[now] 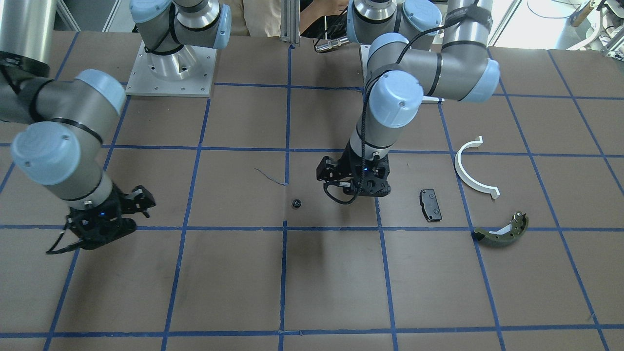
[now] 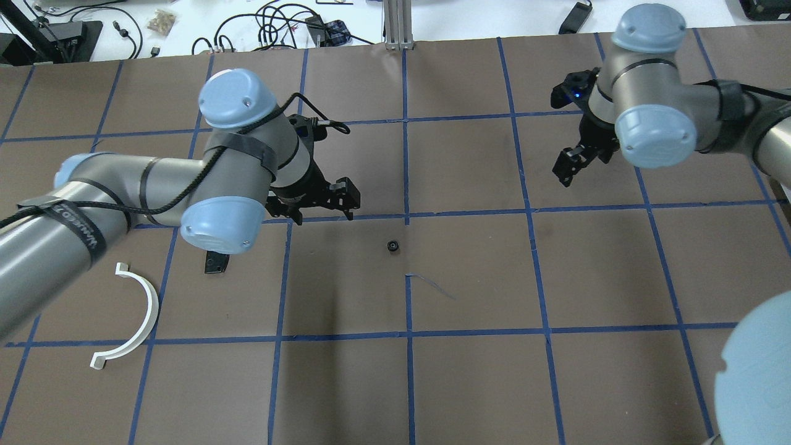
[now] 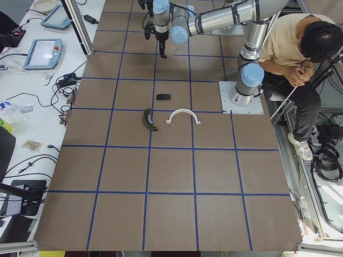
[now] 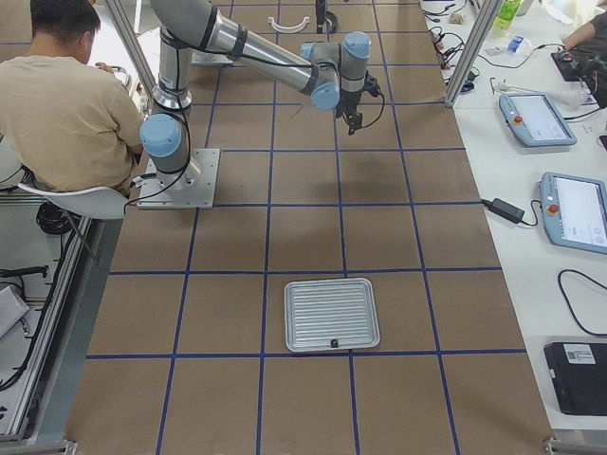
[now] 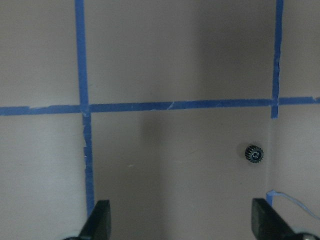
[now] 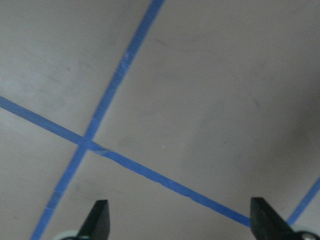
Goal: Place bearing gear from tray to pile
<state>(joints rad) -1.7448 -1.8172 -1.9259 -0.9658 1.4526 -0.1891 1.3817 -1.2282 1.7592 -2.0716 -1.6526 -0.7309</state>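
Observation:
The bearing gear, small, black and toothed, lies on the brown table between the arms; it also shows in the overhead view and the left wrist view. My left gripper is open and empty, above the table, a little to the pile side of the gear and apart from it. The pile lies beyond it: a black pad, a white half-ring and an olive-green shoe. My right gripper is open and empty, far from the gear. The ribbed metal tray shows only in the exterior right view.
A small dark item sits at the tray's near edge. Blue tape lines grid the table. A thin loose strand lies near the gear. A seated person is beside the robot's bases.

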